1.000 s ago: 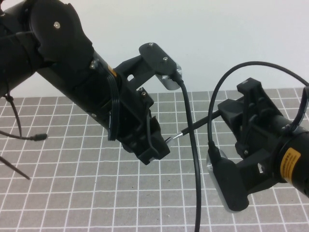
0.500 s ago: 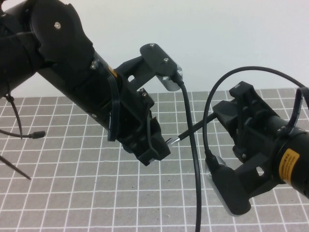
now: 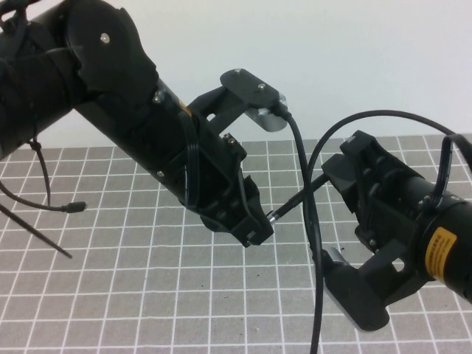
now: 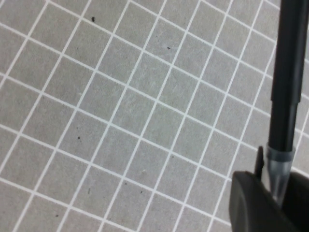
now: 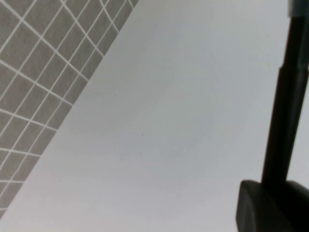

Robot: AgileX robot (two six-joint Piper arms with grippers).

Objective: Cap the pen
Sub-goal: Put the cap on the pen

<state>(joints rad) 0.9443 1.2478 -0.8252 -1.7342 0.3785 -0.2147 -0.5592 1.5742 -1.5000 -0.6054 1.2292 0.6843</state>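
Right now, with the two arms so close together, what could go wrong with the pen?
The pen, held by the right gripper, has its silver tip right at the left gripper. If the tip is even slightly off line, it could jam or bend against the left gripper. The black cable crossing in front could also snag.

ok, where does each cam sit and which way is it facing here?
High: raised on the robot's side, angled down at the grey grid mat; shows both arms, left gripper, right gripper.
Left wrist: looks down at the mat; a left fingertip shows.
Right wrist: looks at the white wall; a right fingertip shows.
Shared: the slim black pen appears in all three.
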